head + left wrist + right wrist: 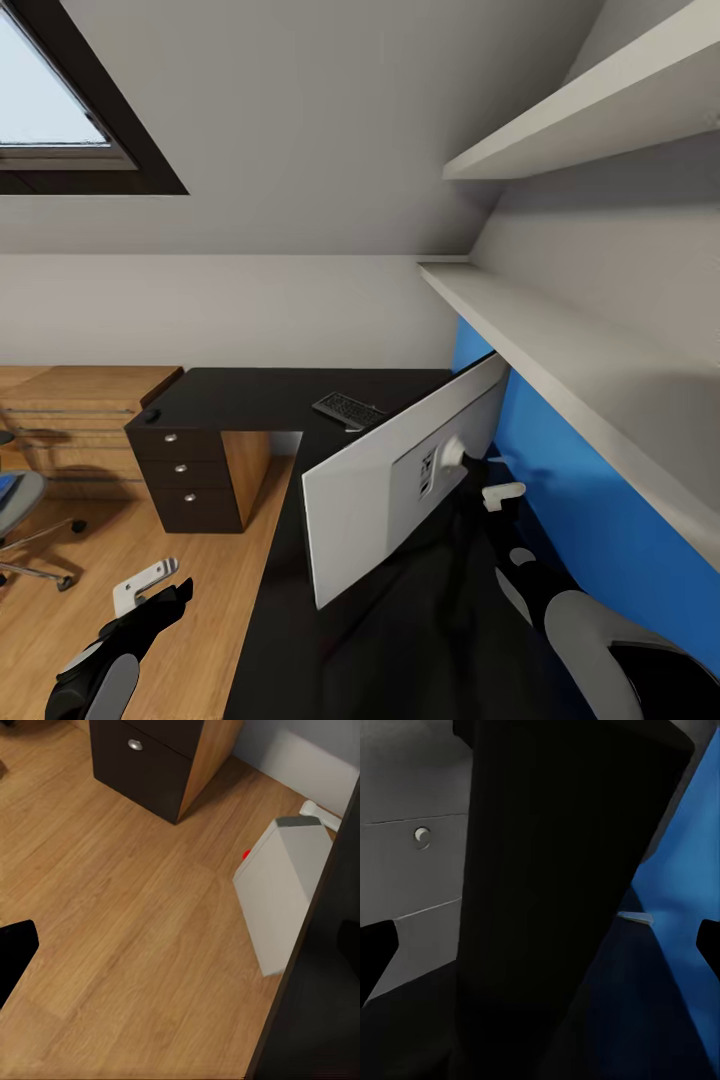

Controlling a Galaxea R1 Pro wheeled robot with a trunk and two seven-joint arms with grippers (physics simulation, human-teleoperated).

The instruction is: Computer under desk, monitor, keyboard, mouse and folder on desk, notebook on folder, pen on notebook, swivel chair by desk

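Observation:
The monitor (385, 490) stands tilted on the black desk (250, 385) with its pale grey back towards me. Beyond it lies the keyboard (348, 408). My right gripper (505, 492) sits just behind the monitor, near the blue back panel (560, 480). In the right wrist view it (540, 949) is open, with the monitor's black stand (555, 870) between its spread fingertips (375, 952). My left gripper (150, 585) hangs open over the floor beside the desk. The computer (289, 892), a light grey tower with a red dot, stands on the floor under the desk edge. The swivel chair (20, 510) is at the far left.
The black drawer unit (195, 480) closes the desk's far end. A low light-wood cabinet (80, 420) stands against the wall behind the chair. Two white shelves (570, 340) jut out over the desk on the right. A small pale sliver (634, 917) lies by the blue panel.

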